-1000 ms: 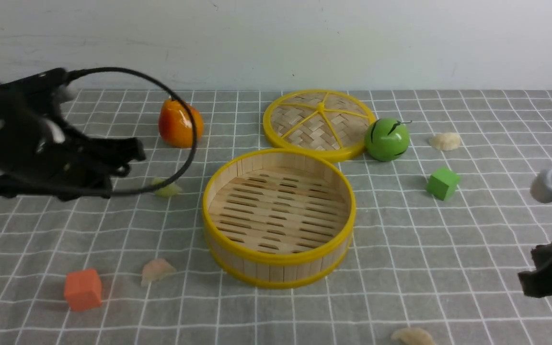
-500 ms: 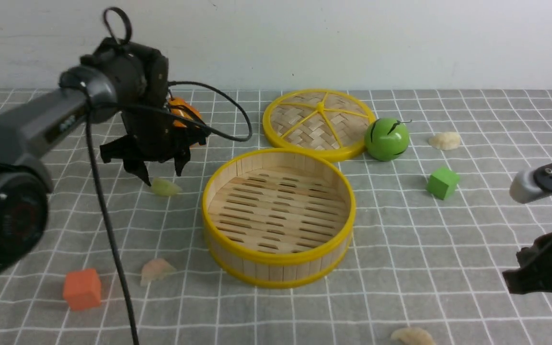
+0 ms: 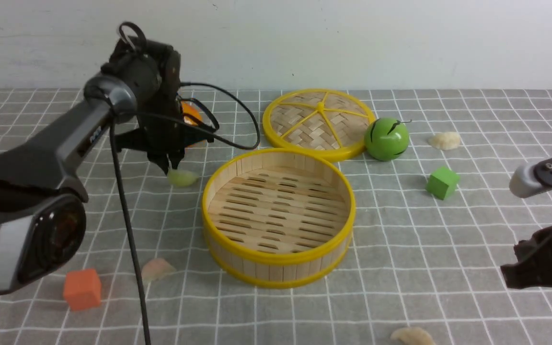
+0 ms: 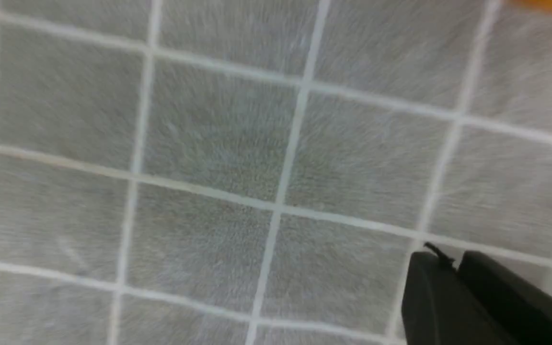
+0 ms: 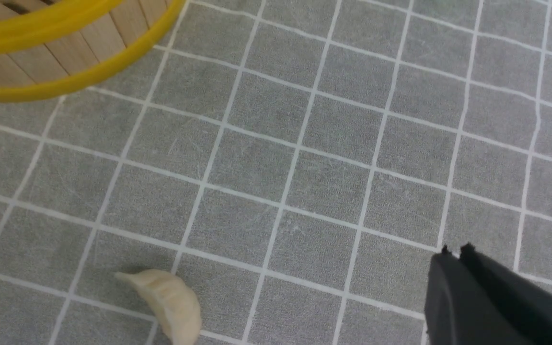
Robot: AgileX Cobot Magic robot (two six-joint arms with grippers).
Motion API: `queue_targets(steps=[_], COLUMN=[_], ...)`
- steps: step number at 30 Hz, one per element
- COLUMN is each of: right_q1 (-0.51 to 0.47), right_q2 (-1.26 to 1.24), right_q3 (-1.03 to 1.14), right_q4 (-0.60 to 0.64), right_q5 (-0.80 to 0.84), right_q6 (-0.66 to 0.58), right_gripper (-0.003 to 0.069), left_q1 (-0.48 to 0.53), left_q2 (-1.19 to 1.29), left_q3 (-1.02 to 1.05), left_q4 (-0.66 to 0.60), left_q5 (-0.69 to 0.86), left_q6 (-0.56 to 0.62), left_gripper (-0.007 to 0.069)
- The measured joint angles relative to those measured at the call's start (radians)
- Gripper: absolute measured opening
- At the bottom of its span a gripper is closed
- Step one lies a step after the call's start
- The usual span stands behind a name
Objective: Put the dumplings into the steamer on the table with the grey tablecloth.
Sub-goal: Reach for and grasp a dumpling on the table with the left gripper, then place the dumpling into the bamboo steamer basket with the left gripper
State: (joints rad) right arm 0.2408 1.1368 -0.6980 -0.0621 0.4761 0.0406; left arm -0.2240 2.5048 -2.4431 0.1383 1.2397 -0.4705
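Swung inward, my left gripper point(image 3: 168, 168) closed at the green dumpling point(image 3: 181, 178), hold unclear; next job was clearing the rim of the steamer point(image 3: 276, 259)

Four dumplings point(image 3: 182, 178) point(image 3: 157, 269) point(image 3: 445, 140) point(image 3: 412, 336), two cubes point(image 3: 82, 289) point(image 3: 442, 182), two fruits point(image 3: 190, 115) point(image 3: 387, 139), one steamer point(image 3: 278, 258), one lid point(image 3: 317, 122).

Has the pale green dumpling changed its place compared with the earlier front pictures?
Yes. The pale green dumpling has shifted rightward in the front view, closer to the left rim of the steamer, with the left gripper right beside it.
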Motion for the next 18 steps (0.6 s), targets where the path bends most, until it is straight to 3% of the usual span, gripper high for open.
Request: queue_targets(steps=[4,9,13,18], right_q1=[0.000,0.000,0.000,0.000], right_q2=[0.000,0.000,0.000,0.000], right_q3=[0.000,0.000,0.000,0.000], right_q4=[0.005,0.020,0.026,0.028], right_q5=[0.002,0.005,0.005,0.005], right_q6=[0.001,0.001,0.001,0.001], right_gripper=[0.0014,0.0018,0.0021,0.0025], left_q1=[0.000,-0.015,-0.112,-0.206], left_q2=[-0.152,-0.254,-0.260,-0.172], left_q3=[0.000,-0.002,-0.007,-0.007], left_q4=[-0.012,-0.113,-0.164,-0.106], left_q5=[0.002,0.004,0.004,0.004], left_q6=[0.062,0.133,0.196,0.238], left_gripper=[0.0017,0.0017,0.0017,0.0017])
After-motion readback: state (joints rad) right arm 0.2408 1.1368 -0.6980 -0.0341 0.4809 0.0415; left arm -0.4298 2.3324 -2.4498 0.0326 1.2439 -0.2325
